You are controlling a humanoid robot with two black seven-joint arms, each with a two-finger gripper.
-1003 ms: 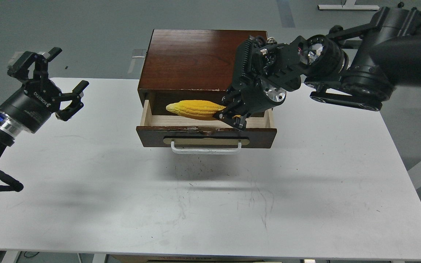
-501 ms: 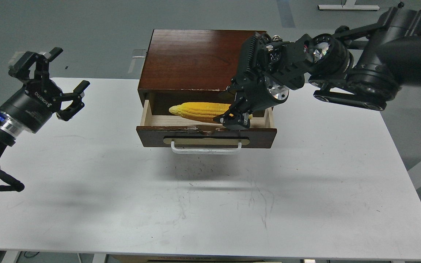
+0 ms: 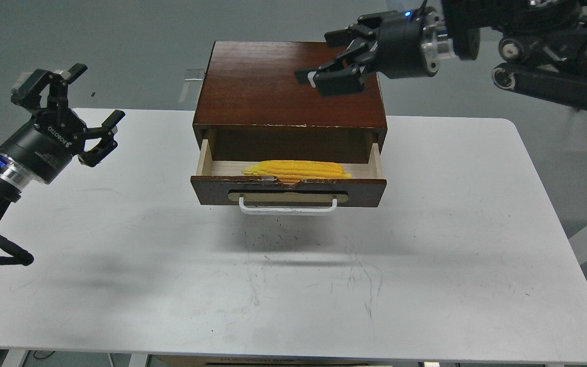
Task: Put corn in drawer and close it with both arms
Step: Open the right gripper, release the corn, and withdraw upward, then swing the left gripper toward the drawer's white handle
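The yellow corn lies lengthwise inside the open drawer, close behind its dark wooden front with the white bar handle. My right gripper is open and empty, raised above the cabinet's top on its right side, well clear of the corn. My left gripper is open and empty, held above the table's far left, a good distance left of the drawer.
The dark wooden cabinet stands at the back middle of the white table. The drawer sticks out toward me over the table. Grey floor lies beyond the table's far edge.
My right gripper let go of the corn, opened and rose up and back over the cabinet top. The corn dropped to the drawer floor. The left arm has barely moved.
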